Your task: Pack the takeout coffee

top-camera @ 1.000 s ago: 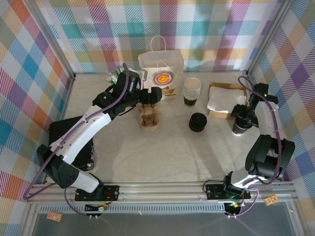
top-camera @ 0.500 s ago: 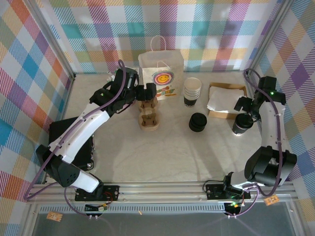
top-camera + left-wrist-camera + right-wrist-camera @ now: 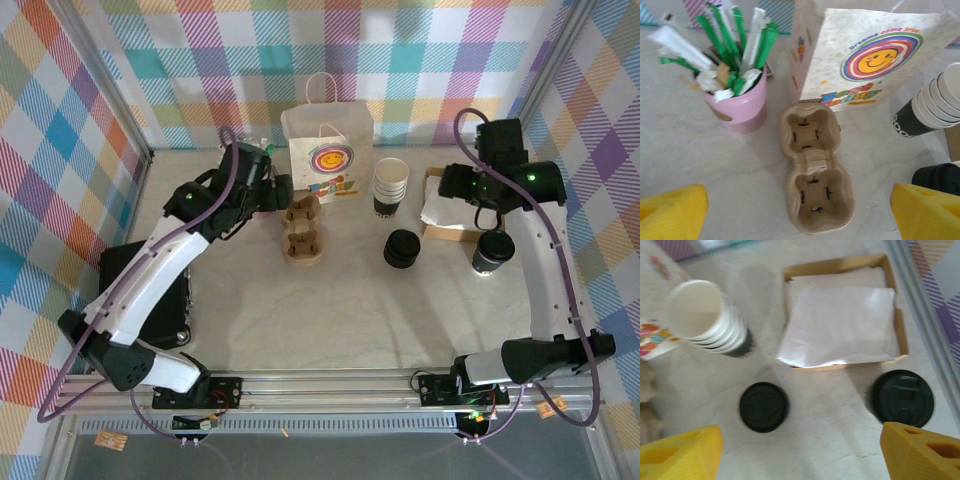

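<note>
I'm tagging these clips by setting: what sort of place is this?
Likely a mock café takeout counter inside a robot cell: paper bag, stacked paper cups, cardboard cup carrier, plaid backdrop walls.

- Takeout coffee [image 3: 490, 254], lid on: 1.
- Round black lid [image 3: 402, 248] lying loose on the table: 1 seen from above; cannot tell whether more sit beneath it.
- Stack of lidless cream-and-black cups [image 3: 390, 186]: 1 stack, several nested, exact number not resolved.
- Paper bag with smiley print [image 3: 330, 150]: 1.
- Pulp cup carrier [image 3: 303, 236]: 1, with 2 wells.
- Cardboard box of white napkins [image 3: 832, 266]: 1.
- Pink cup [image 3: 742, 107] of green-and-white packets: 1; packets too jumbled to count.
</note>
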You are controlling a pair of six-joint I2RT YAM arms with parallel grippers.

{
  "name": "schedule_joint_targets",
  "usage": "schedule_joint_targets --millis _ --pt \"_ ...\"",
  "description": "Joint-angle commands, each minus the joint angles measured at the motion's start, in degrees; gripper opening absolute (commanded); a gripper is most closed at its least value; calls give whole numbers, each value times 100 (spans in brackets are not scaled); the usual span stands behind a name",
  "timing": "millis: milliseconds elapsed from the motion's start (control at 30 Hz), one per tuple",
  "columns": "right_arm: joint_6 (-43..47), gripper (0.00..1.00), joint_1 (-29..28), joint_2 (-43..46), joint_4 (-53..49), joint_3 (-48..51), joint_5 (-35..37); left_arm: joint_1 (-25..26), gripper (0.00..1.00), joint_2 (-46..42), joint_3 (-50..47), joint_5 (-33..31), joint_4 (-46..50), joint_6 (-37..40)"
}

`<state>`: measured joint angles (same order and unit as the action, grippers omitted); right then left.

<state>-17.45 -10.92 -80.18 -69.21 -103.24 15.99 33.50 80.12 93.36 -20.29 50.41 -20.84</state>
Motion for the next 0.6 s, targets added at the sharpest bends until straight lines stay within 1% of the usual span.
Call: schedule_joint_targets --millis 0,100,167,233,367,500,567 --pt "-433 76 -689 -431 -474 -567 360 -84 93 -389 -129 -319 603 -350" --pt "-547 72 -1485 -941 -442 -1092 642 -110 93 -629 -367 -425 875 -586" --pt "-582 71 -1919 -1454 -559 -1668 708 -141 93 -811 -472 -443 1058 -709" --pt "-571 70 -2328 -2101 -770 -2373 763 -167 93 -1057 -671 -473 1154 -669" --pt "-645 67 -2928 -3205 -1029 -3643 770 -269 93 -1590 -996 -773 1430 -928" --pt "-629 64 -3366 -4166 -854 -4464 633 -313 93 -2174 -1434 -818 1313 -869" --pt "-707 62 -3501 -4476 -689 -4643 450 -317 92 -2457 -1674 -764 1262 -869"
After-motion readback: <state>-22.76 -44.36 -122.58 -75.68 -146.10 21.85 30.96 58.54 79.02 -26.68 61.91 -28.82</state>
